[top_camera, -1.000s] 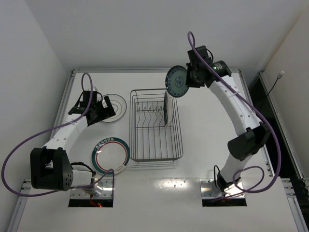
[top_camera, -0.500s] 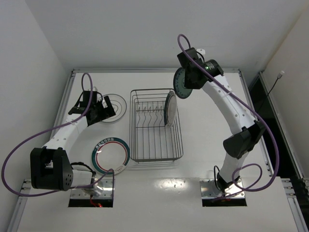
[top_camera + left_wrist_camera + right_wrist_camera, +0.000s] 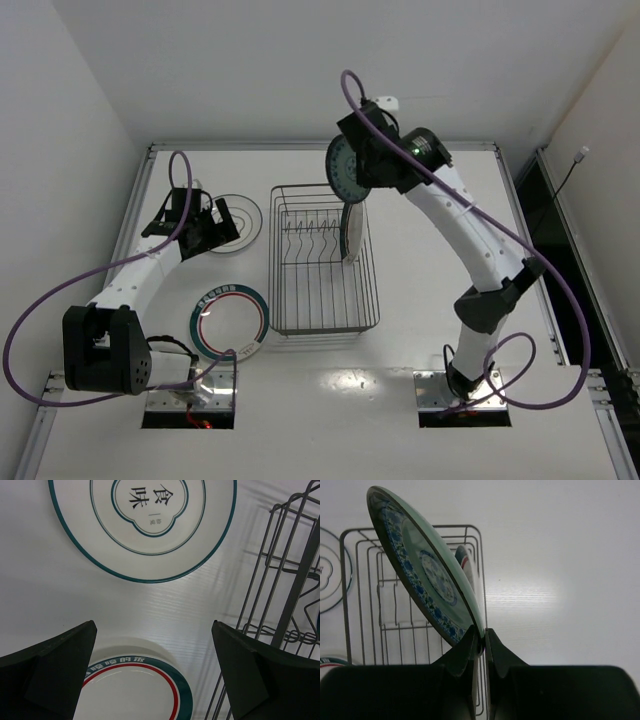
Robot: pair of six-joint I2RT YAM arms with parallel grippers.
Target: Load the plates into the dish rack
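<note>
Teal plate (image 3: 427,575): clamped at its rim by the right end effector (image 3: 481,642), tilted over the far end of the dish rack (image 3: 323,331), mid tabletop (image 3: 420,300). Left end effector (image 3: 154,630) apart, idle. Insertion step in hand. The next move likely calls for squaring the plate upright and lowering it between free prongs (image 3: 305,240) beside the 1 racked plate (image 3: 349,232).

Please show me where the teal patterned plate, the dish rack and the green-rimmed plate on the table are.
teal patterned plate (image 3: 436,576): right wrist view, on its blue centre medallion.
dish rack (image 3: 325,331): top external view, on its near rim.
green-rimmed plate (image 3: 230,322): top external view, on its white middle.
</note>
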